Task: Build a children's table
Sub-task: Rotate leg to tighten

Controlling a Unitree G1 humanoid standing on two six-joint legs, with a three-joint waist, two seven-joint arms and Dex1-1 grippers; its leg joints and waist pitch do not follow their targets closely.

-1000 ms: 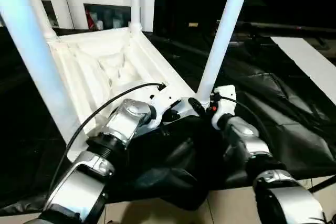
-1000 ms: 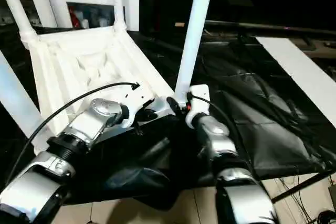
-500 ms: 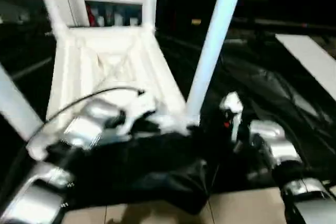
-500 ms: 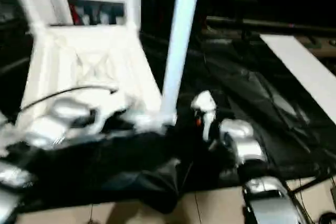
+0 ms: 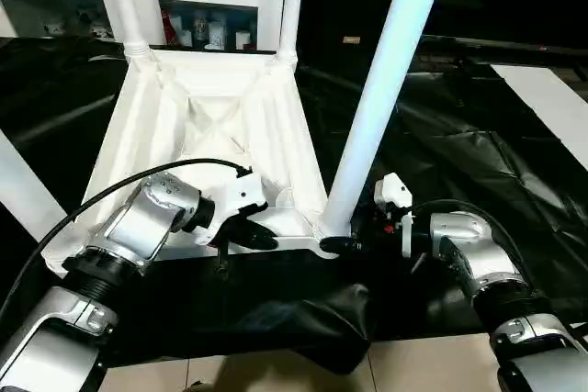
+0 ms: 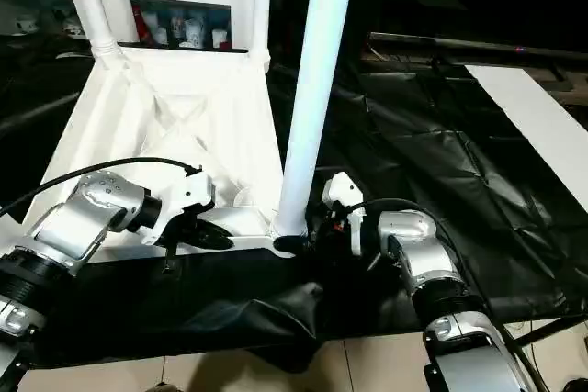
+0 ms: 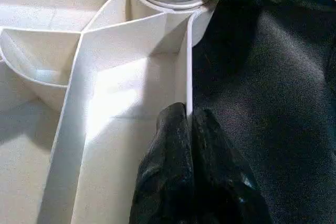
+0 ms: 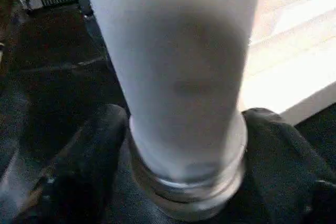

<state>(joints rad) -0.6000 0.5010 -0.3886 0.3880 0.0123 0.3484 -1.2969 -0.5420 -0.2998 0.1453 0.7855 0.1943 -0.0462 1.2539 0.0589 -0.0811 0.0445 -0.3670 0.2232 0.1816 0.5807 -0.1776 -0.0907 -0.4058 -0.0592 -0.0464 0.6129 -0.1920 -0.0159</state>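
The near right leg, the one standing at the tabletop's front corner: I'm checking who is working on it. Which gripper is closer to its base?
Right. The right gripper straddles the leg at its base; the left gripper pinches the tabletop rim beside that corner.

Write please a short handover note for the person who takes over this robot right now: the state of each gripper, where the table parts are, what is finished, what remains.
Left gripper: shut on the near rim of the table top, fingers pinching the thin wall.
Right gripper: fingers on either side of the base of the near right leg, at its corner socket; whether they press on it cannot be told.
Table top lies upside down on the black sheet, ribbed underside up.
Done: all four legs stand in the corner sockets.
Left: check that the near right leg is seated, release, turn the table onto its legs.
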